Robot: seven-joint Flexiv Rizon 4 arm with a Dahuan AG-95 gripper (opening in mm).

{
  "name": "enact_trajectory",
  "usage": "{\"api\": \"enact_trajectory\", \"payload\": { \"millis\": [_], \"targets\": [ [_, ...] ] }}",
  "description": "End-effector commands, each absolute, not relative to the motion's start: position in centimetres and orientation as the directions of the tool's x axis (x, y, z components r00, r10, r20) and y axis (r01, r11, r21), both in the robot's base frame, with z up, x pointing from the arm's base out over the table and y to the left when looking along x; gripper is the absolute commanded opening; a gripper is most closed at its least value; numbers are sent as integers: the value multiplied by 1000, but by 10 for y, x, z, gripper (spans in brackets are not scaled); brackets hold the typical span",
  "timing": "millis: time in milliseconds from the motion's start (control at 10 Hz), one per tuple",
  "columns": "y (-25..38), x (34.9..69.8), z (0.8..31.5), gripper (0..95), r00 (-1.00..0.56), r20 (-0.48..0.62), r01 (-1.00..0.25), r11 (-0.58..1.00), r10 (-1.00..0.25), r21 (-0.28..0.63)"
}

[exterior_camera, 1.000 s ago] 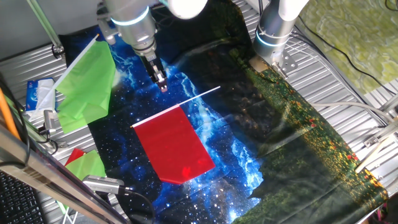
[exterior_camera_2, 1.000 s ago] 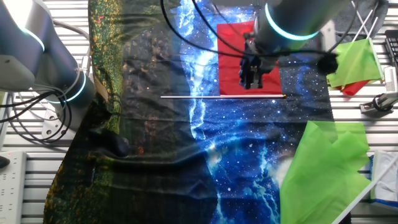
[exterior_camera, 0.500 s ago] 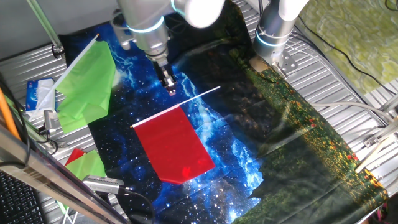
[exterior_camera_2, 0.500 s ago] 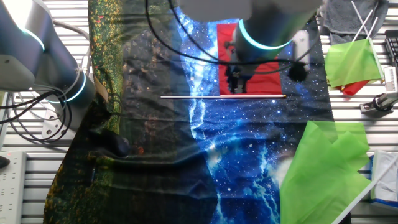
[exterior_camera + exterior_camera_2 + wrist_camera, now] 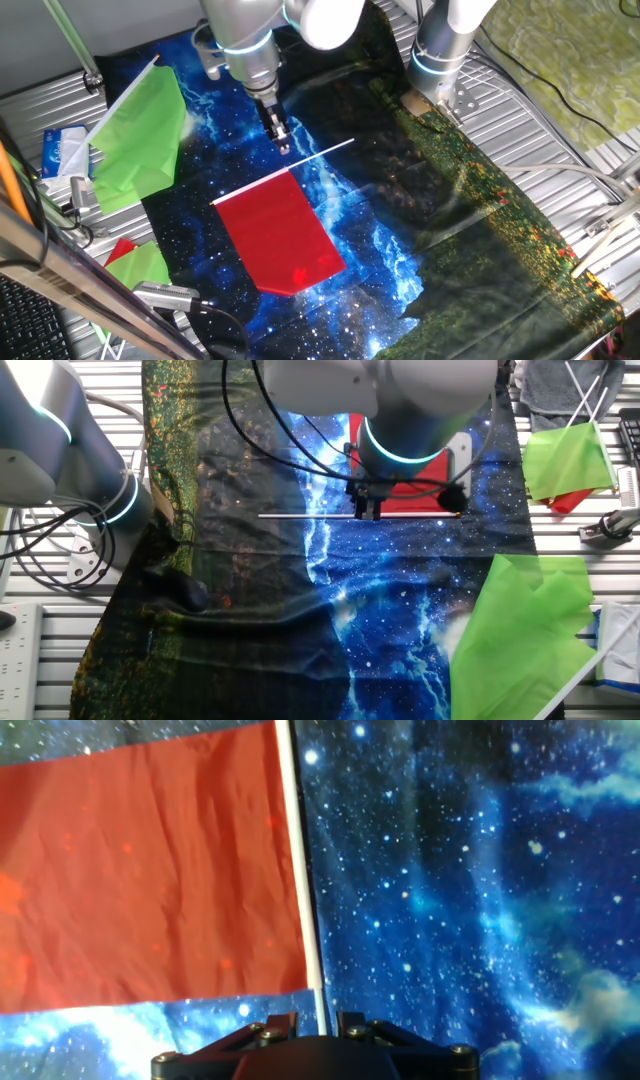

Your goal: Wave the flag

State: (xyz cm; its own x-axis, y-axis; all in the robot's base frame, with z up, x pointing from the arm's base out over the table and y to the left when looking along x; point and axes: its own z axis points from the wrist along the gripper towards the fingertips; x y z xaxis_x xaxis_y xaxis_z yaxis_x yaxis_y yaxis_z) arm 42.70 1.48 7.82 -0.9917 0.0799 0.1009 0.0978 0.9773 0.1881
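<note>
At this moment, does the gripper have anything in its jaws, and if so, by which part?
Nothing is held. The gripper hangs above the white stick of the red flag, which lies flat on the cloth. The stick runs between the jaws in the hand view, ungripped.

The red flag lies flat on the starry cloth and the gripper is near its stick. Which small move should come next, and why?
Probably lower the gripper straight down and close on the white stick. The hand view shows the stick running between the fingers, just past the corner of the red flag, which lies flat and ungrasped. The fingers do not yet touch the starry cloth.
</note>
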Motion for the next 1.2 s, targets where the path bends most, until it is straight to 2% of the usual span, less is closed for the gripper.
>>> {"api": "enact_trajectory", "payload": {
  "millis": [100,300,400,900,1000,1200],
  "targets": [
    [15,426,80,190,-993,91,89,979,73,184],
    [16,427,80,190,-995,60,89,980,79,180],
    [16,427,80,0,-995,56,86,980,77,177],
    [16,427,80,0,-993,110,62,983,43,173],
    [16,427,80,190,-994,101,50,983,32,177],
    [16,427,80,190,-993,112,60,982,41,178]
  ]
}}
